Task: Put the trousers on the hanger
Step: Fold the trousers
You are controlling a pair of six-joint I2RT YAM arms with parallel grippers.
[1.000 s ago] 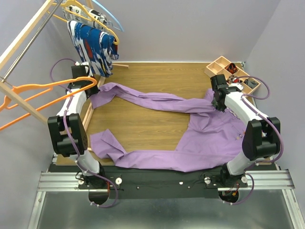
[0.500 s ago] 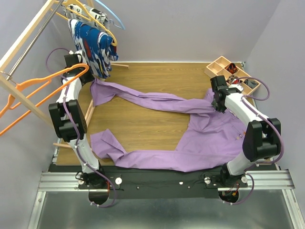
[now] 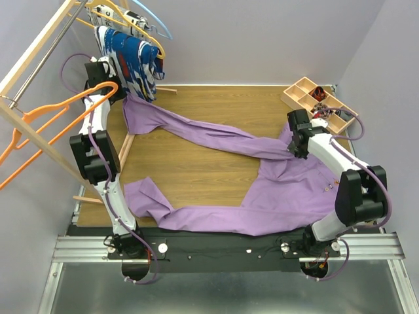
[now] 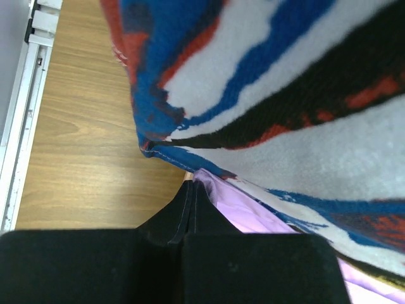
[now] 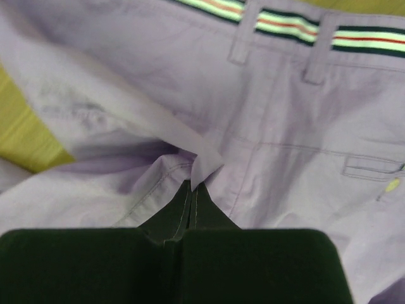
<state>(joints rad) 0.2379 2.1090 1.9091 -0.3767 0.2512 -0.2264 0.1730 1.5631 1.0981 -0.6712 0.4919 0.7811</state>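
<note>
The lilac trousers (image 3: 288, 186) lie spread over the wooden table, with one leg stretched to the back left. My left gripper (image 3: 123, 98) is raised at the back left and shut on that leg's end (image 4: 247, 215). It sits right under the patterned garment, beside the rounded end of the bright orange hanger (image 3: 65, 111). That hanger hangs tilted on the wooden rack. My right gripper (image 3: 298, 140) is shut on a fold of the trousers (image 5: 272, 126) just below the striped waistband (image 5: 285, 25).
The blue, white and red patterned garment (image 3: 134, 55) hangs on the rack (image 3: 33, 59) and fills the upper right of the left wrist view (image 4: 285, 95). A light blue hanger (image 3: 154, 23) and a yellow-orange hanger (image 3: 111, 13) hang above it. A wooden compartment tray (image 3: 314, 98) stands at the back right.
My left gripper has risen and moved back with the trouser leg, up against the patterned garment. The leg is pulled straighter. The orange hanger has shifted up. The right gripper barely moved.
</note>
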